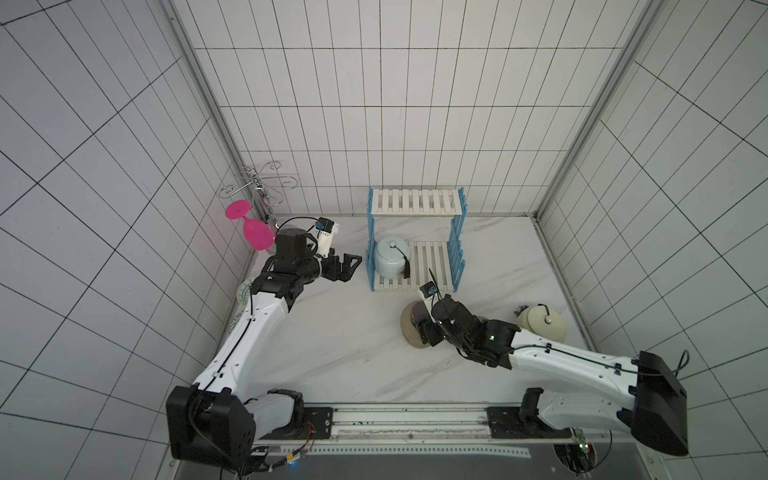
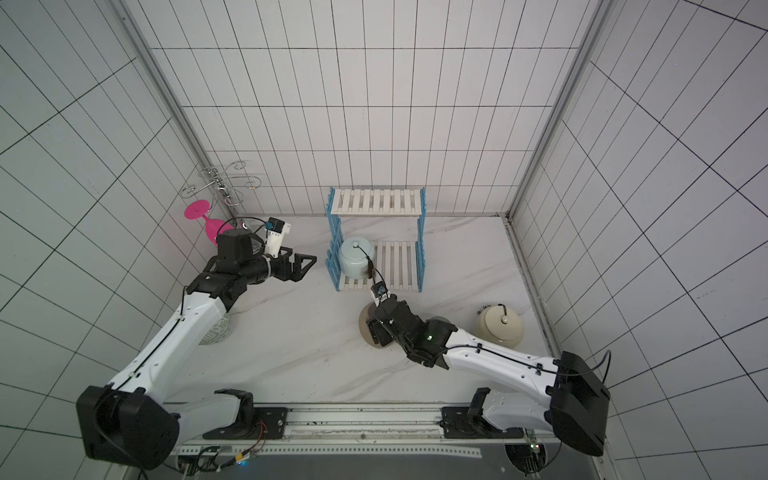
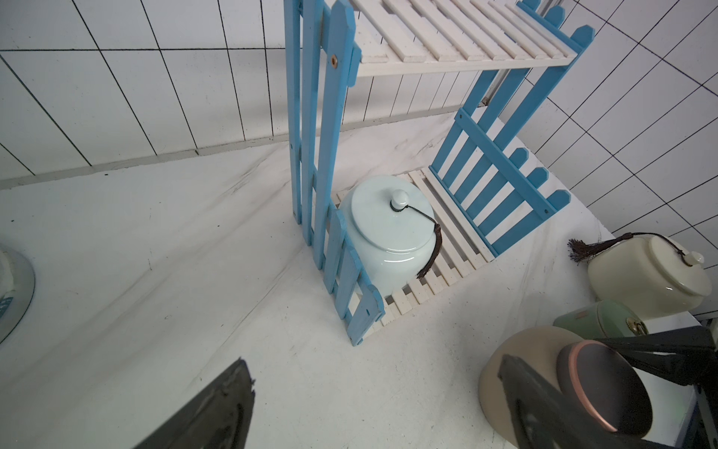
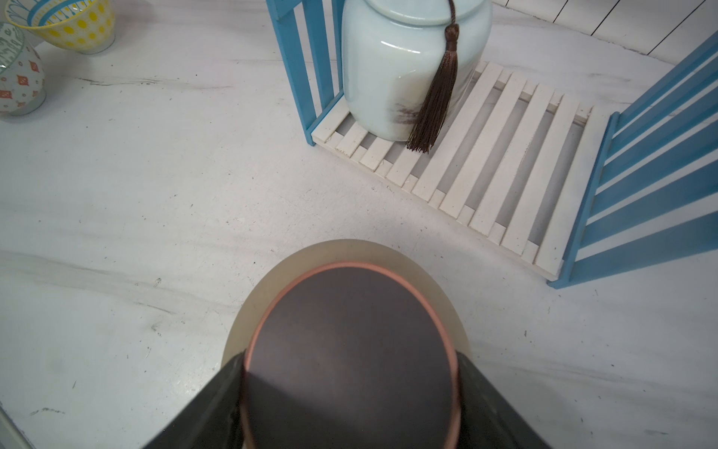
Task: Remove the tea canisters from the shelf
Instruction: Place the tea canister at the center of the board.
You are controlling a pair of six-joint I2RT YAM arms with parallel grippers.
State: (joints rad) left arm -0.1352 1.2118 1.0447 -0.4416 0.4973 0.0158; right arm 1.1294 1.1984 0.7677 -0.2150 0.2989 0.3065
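White tiled walls (image 1: 374, 124) close in a marble tabletop (image 1: 332, 365) on three sides. The shelf (image 1: 415, 201) stands against the back wall, near the centre in both top views.

I count four canisters, and only one is on the shelf: the pale blue canister (image 1: 390, 259) sits upright at the left end of the lower tier, touching the blue side slats, its brown tassel hanging down its front.

The other three are on the marble. The tan canister (image 4: 338, 252) stands just in front of the shelf – the right gripper (image 4: 349, 369) is clamped on its dark lid, one finger on each side. The green canister (image 3: 594, 322) is beside it, mostly hidden by the right arm in the top views. The cream canister (image 1: 544, 328) sits further right, near the table's right edge.

The left gripper (image 1: 347, 268) hangs left of the shelf with its jaws spread wide and nothing in them.

Open marble runs across the lower middle of the frame, between the two arms.

Along the left wall are two patterned bowls (image 4: 66, 23), one pink goblet (image 1: 253, 230) and one wire stand (image 1: 259, 187).
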